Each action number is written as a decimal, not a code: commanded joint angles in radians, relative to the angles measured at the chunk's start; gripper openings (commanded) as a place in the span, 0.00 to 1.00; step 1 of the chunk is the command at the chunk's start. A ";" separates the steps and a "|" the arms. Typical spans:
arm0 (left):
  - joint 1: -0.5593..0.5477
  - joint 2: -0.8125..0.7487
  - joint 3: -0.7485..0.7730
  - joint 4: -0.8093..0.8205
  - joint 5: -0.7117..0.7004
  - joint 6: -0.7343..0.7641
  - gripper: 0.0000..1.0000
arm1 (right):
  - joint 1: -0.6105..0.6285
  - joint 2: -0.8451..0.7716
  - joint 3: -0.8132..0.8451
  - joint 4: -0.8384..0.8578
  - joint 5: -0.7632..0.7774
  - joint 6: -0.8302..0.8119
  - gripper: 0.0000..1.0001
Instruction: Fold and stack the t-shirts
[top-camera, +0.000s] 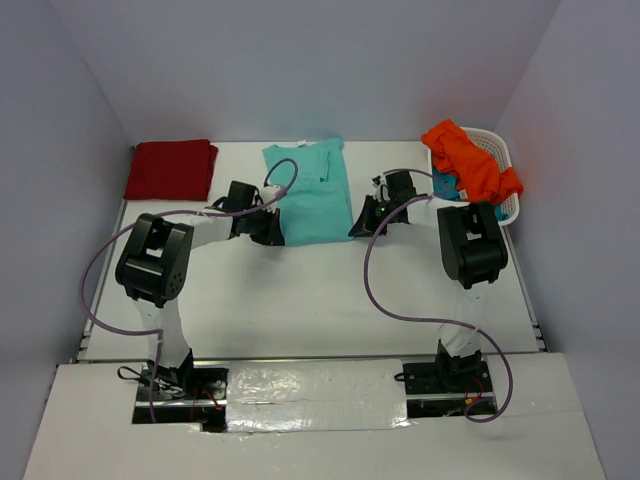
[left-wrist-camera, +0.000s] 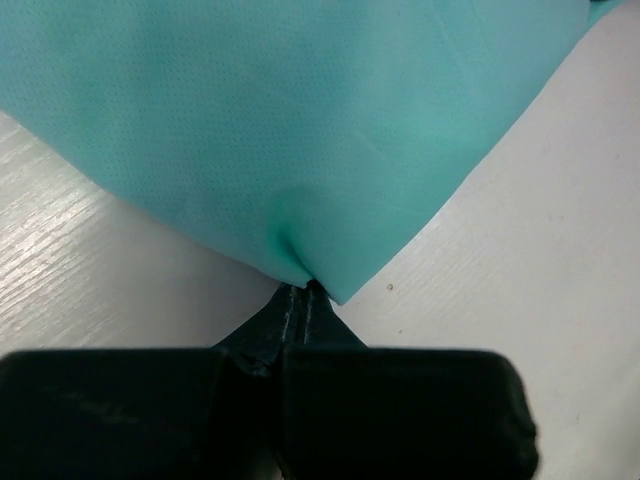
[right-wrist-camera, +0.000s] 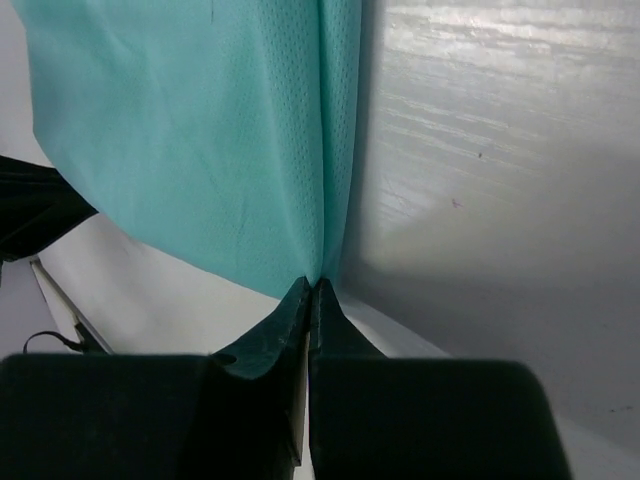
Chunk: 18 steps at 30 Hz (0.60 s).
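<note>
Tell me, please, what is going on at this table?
Both arms are working on the mint-aqua t-shirt lying mid-table. The left gripper is pinched shut on its near left corner, the right gripper on its near right corner. A dark red shirt lies folded at the far left. An orange shirt and a teal shirt sit in the white basket at the far right.

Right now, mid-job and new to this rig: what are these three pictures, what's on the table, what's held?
Two robot arms stand at the near edge of the table. The wide picture looks down from above and behind them; each close-up comes from a wrist camera. The left gripper and right gripper are shut on the near corners of the mint-aqua shirt, lying mid-table. A folded dark red shirt lies far left. An orange shirt drapes over the white basket far right, teal-blue cloth under it.
</note>
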 joint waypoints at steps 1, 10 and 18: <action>0.031 -0.054 -0.012 -0.060 0.003 0.137 0.00 | -0.012 -0.026 -0.037 -0.002 -0.001 -0.023 0.00; 0.051 -0.115 0.038 -0.351 0.033 0.481 0.00 | -0.012 -0.124 -0.149 -0.028 -0.014 -0.075 0.00; 0.026 -0.181 -0.017 -0.469 0.069 0.556 0.00 | 0.006 -0.225 -0.276 -0.037 -0.029 -0.078 0.00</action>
